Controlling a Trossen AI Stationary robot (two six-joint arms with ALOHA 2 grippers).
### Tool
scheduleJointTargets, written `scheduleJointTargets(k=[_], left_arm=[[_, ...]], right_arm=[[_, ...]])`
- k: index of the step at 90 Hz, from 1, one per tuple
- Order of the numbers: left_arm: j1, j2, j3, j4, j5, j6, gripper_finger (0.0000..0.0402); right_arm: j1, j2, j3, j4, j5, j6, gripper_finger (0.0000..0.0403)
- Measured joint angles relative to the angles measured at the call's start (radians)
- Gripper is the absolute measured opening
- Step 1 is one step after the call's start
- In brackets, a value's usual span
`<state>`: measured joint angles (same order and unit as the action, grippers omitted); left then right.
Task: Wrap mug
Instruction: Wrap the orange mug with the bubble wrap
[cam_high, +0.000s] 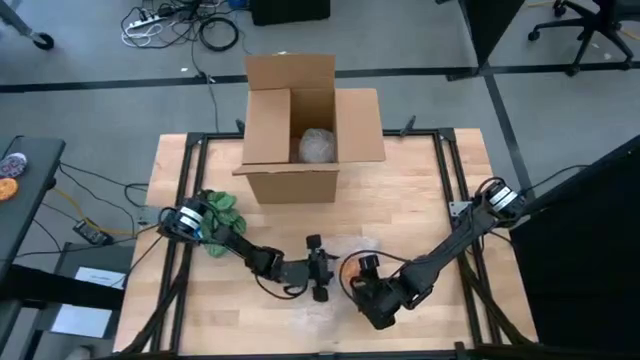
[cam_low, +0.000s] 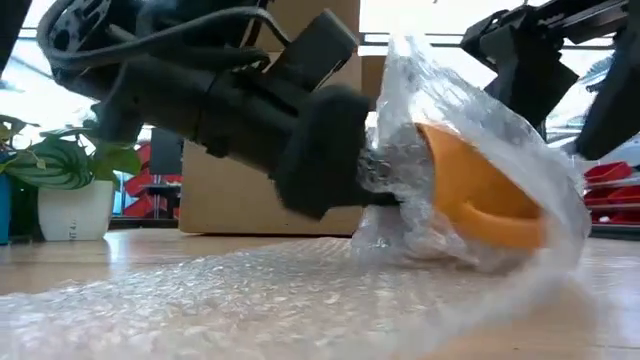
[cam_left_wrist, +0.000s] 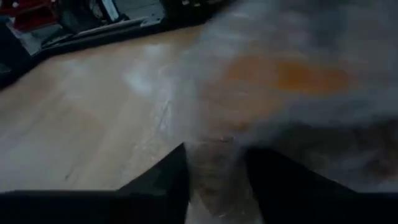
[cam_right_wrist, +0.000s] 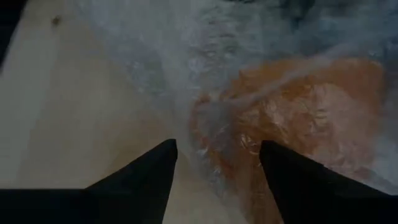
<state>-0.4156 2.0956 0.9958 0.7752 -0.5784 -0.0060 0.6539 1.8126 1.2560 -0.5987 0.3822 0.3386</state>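
From above, both arms meet at the near middle of the table (cam_high: 420, 200). The left gripper (cam_high: 322, 268) and the right gripper (cam_high: 368, 282) face each other with the orange mug (cam_high: 352, 268) between them, lying on a sheet of bubble wrap (cam_high: 345, 250). An open cardboard box (cam_high: 300, 130) stands well beyond them; it already holds a pale wrapped bundle (cam_high: 318, 145).

At table height, the left gripper (cam_low: 372, 172) is clenched on a gathered fold of bubble wrap (cam_low: 470, 110) pulled up over the mug (cam_low: 470, 190) — the mug lies tilted on its side just ahead of those jaws, its handle low and toward the camera. More film spreads flat across the wood in front. The right arm hangs above and behind; its fingers are visible here, spread apart.

The left wrist view is mostly film: the orange mug (cam_left_wrist: 280, 74) glows through it just beyond the fingers (cam_left_wrist: 168, 180), which have a strip of wrap between them.

In the right wrist view the right gripper's fingers (cam_right_wrist: 152, 171) are released — spread apart over the covered mug (cam_right_wrist: 298, 118), touching nothing that I can make out.

The step in hand looks like folding the sheet over. To do it well, the left should keep its pinch taut while the right presses the loose flap down against the mug's far side, so the cover does not spring back.
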Motion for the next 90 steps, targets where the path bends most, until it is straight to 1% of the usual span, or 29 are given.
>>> scheduleJointTargets(k=[8, 12, 21, 30, 37, 42, 47, 57, 69, 76, 82, 90], left_arm=[[-0.004, 0.000, 0.018, -0.006, -0.044, -0.003, 0.0030], [-0.007, -0.002, 0.021, -0.015, -0.061, -0.011, 0.0017], [-0.011, -0.028, 0.026, -0.087, -0.062, -0.073, 0.0012], [-0.014, -0.080, 0.029, -0.208, -0.052, -0.172, 0.0006], [-0.015, -0.101, 0.029, -0.248, -0.052, -0.208, 0.0004], [-0.014, -0.102, 0.029, -0.241, -0.053, -0.226, 0.0004], [-0.014, -0.102, 0.029, -0.235, -0.052, -0.243, 0.0003], [-0.013, -0.097, 0.029, -0.232, -0.053, -0.312, 0.0002], [-0.013, -0.093, 0.029, -0.235, -0.052, -0.357, 0.0002], [-0.013, -0.093, 0.029, -0.198, -0.052, -0.365, 0.0001], [-0.014, -0.093, 0.029, -0.163, -0.055, -0.366, 0.0001], [-0.016, -0.093, 0.029, -0.127, -0.055, -0.366, 0.0001]], right_arm=[[0.001, 0.000, 0.000, -0.002, -0.003, 0.001, 0.0216], [0.003, -0.002, 0.000, -0.010, -0.001, 0.001, 0.0215], [0.015, -0.028, 0.000, -0.027, 0.028, 0.003, 0.0215], [0.036, -0.081, 0.000, -0.066, 0.112, 0.019, 0.0215], [0.054, -0.127, 0.000, -0.114, 0.177, 0.042, 0.0215], [0.066, -0.158, 0.000, -0.175, 0.217, 0.072, 0.0215], [0.071, -0.183, 0.000, -0.245, 0.236, 0.113, 0.0215], [0.072, -0.207, 0.000, -0.350, 0.233, 0.218, 0.0215], [0.077, -0.206, 0.000, -0.375, 0.194, 0.264, 0.0214], [0.086, -0.196, -0.001, -0.427, 0.189, 0.287, 0.0214], [0.093, -0.196, -0.028, -0.460, 0.214, 0.325, 0.0214], [0.109, -0.196, -0.103, -0.434, 0.266, 0.372, 0.0212]])
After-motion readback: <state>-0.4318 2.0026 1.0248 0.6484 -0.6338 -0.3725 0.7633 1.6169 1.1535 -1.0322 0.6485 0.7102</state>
